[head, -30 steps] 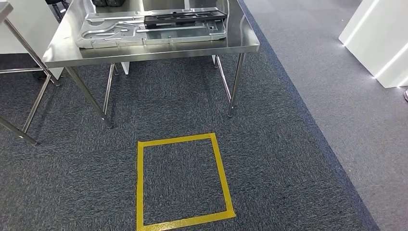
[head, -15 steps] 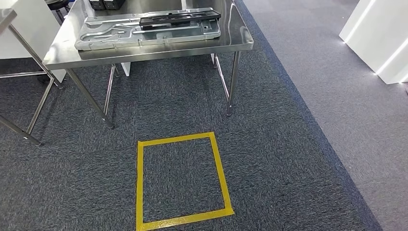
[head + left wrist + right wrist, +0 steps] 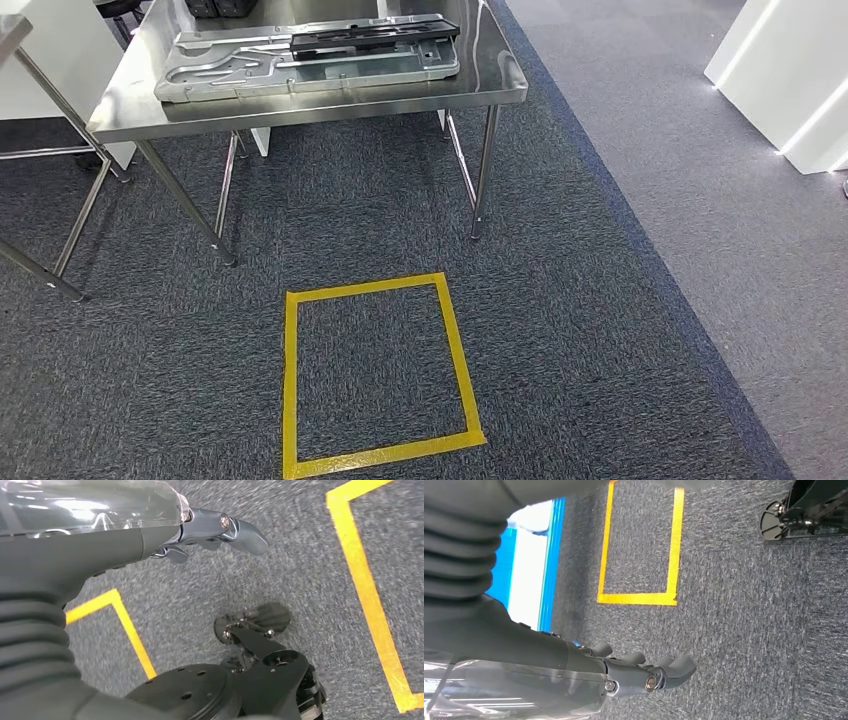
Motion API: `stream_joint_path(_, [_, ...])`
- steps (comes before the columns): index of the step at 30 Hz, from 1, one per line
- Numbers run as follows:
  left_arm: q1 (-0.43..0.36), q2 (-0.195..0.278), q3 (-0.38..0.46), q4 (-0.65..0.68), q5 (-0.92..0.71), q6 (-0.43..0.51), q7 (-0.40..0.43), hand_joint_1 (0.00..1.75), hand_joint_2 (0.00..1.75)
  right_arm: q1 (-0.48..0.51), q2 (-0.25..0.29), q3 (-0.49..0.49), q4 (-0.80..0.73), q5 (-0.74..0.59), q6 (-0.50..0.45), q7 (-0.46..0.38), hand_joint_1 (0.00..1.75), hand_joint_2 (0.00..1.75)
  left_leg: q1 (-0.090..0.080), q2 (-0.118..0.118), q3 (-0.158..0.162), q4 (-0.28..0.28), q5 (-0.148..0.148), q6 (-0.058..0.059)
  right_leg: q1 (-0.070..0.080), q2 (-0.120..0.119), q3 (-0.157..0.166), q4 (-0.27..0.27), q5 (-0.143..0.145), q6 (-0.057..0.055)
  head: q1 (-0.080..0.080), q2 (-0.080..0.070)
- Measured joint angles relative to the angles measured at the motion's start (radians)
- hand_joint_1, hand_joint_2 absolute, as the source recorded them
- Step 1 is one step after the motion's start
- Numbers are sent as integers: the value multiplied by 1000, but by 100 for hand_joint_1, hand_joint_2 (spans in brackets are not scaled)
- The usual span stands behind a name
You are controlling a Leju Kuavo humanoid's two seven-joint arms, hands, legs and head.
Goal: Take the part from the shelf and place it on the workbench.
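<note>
Head view shows the flat pressed-steel part point(image 3: 310, 62) already lying on the stainless steel workbench point(image 3: 300, 108); left hand point(image 3: 220, 530) and right hand point(image 3: 644, 672) hang released, so placing looks done.

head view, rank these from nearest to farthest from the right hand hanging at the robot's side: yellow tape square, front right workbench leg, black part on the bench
The right hand hangs open over the carpet.
1. yellow tape square: on the floor just ahead, nearest.
2. workbench leg: front right, beyond the square.
3. black part: up on the bench top, towards its back, farthest.
</note>
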State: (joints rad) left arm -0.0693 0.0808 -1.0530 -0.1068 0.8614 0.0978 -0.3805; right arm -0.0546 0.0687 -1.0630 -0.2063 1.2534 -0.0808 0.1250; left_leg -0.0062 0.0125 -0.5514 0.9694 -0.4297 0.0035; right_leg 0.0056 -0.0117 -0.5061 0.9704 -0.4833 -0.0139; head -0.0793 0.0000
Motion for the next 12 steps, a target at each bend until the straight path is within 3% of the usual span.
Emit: stream_joint_path(12, [37,-8,172,-48,0,-18,67,0,175,31,-4,164,-25,-223,16,-20,0,175,0,0,-3,2,0,0,0,0,-2,0,1,1,0,0])
